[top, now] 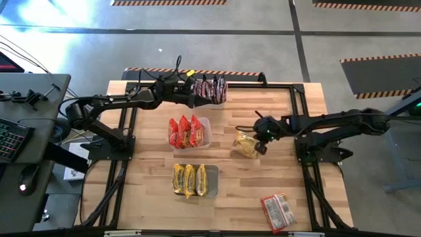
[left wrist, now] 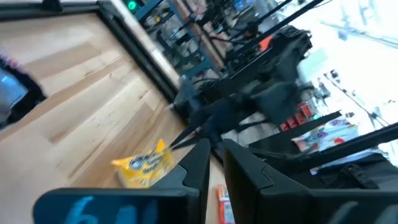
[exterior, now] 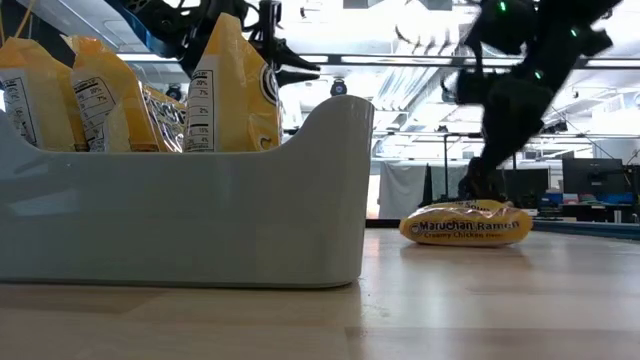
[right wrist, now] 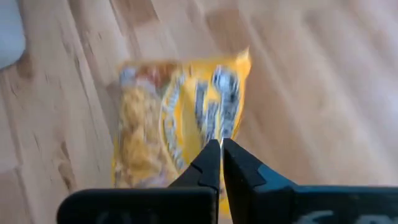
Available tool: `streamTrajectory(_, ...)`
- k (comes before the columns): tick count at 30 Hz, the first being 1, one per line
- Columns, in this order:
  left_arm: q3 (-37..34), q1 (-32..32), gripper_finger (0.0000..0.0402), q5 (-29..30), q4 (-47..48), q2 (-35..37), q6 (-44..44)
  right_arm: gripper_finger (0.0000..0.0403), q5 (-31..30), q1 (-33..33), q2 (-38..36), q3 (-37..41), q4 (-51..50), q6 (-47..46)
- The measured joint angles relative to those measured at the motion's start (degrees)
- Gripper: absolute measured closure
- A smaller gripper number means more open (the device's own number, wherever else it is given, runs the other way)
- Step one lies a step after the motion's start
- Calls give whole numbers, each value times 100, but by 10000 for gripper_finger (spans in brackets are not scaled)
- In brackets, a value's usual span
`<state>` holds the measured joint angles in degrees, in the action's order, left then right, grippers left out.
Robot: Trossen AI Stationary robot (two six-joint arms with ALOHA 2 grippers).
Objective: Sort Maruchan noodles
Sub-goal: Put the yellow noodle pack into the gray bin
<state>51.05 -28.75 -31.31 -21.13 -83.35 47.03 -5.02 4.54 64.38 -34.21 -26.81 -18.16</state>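
**Reaching for the loose yellow packet, bound for the yellow tub**

High view: three tubs in a column, taking the middle tub (top: 205, 135) with red packets (top: 184, 131) as landmark. Beyond it, maroon packets (top: 210, 89) with the left gripper (top: 192, 99) right beside them. Nearer than it, the yellow tub (top: 212, 179) with yellow packets (top: 188, 180) upright. Just right of it, a loose yellow packet (top: 246, 145) flat on the table (top: 309, 99), with the right gripper (top: 261, 146) at its far-right edge. Well off toward the near right corner, one red packet (top: 277, 210) unsorted.

Low view: loose packet (exterior: 466, 224) resting on the wood, not yet raised; right arm coming down behind it.

Left wrist view: left fingers (left wrist: 202, 163) nearly together, a slim gap between, nothing gripped.

Right wrist view: right fingers (right wrist: 211, 158) clenched at the packet's crimped edge (right wrist: 214, 106); nothing gripped.

Advice: open the right fingers, lower them and grip the packet, then lift slowly and confirm the packet rises with the pinch; crinkly film likely to slip. Carry clear of the middle tub's rim, then lower edge-first into the open gap beside the standing yellow packets.
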Motion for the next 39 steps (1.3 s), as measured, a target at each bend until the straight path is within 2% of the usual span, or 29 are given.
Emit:
streamTrajectory(4,0,0,364,-11,421,0,-163,402,-177,70,0,-530,-168,800)
streamTrajectory(6,0,2,364,-13,587,0,-217,402,-125,151,-2,-736,-196,754)
streamTrajectory(9,0,2,364,-13,671,0,-219,398,122,351,-2,-1086,-657,-467)
streamTrajectory(12,0,2,364,-13,672,0,-226,374,504,513,-5,-1329,-1210,-2015)
streamTrajectory(15,0,2,364,-11,672,0,-327,334,768,562,-7,-1356,-1371,-3030)
streamTrajectory(23,0,2,364,-7,670,0,-369,211,812,472,-7,-1333,-2157,-5699)
streamTrajectory(28,0,2,364,-2,670,0,-367,169,834,383,-9,-833,-1895,-6588)
streamTrajectory(32,0,2,364,0,670,0,-376,163,794,166,-7,-189,-1047,-7010)
streamTrajectory(39,0,-2,364,0,670,0,-378,162,212,-52,-7,608,60,-8256)
